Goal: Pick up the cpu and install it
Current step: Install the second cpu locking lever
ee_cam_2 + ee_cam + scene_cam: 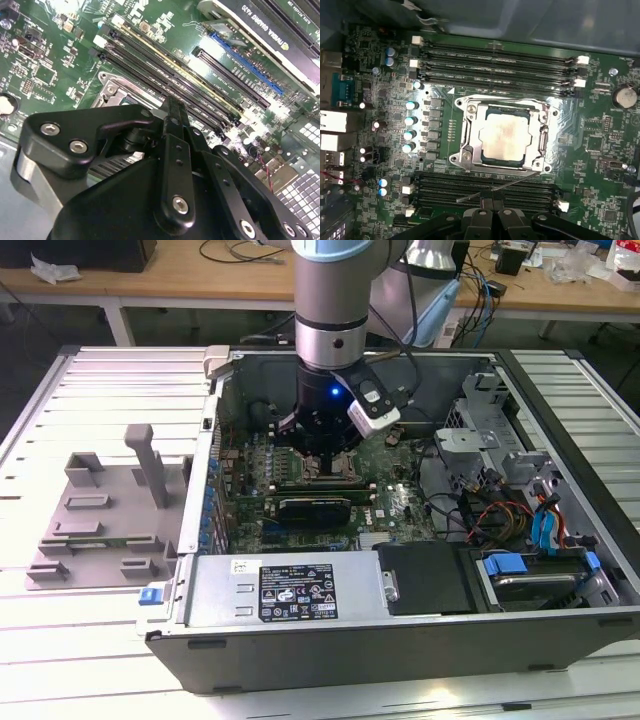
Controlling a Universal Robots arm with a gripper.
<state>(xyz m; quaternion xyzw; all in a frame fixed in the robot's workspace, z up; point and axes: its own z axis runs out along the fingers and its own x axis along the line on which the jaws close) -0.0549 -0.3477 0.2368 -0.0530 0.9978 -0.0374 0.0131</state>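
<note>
1. We see the chip (502, 136) already sitting flat in the socket (503, 135) on the green board (600, 165), inside the open PC case (420, 630).
2. Gripper (493, 206) hangs just above the socket edge, fingers together, holding nothing as far as we can tell.
3. Our read: install step, chip placed; socket frame prob. needs latching w/ the thin lever (505, 186).

I see an open computer case (420, 640) lying on a slatted white table (60, 640), its green board (400, 505) exposed. A grey plastic tray (100, 530) sits just beside it at the exterior view's left. Long black memory slots (495, 57) run in rows across the board
</note>
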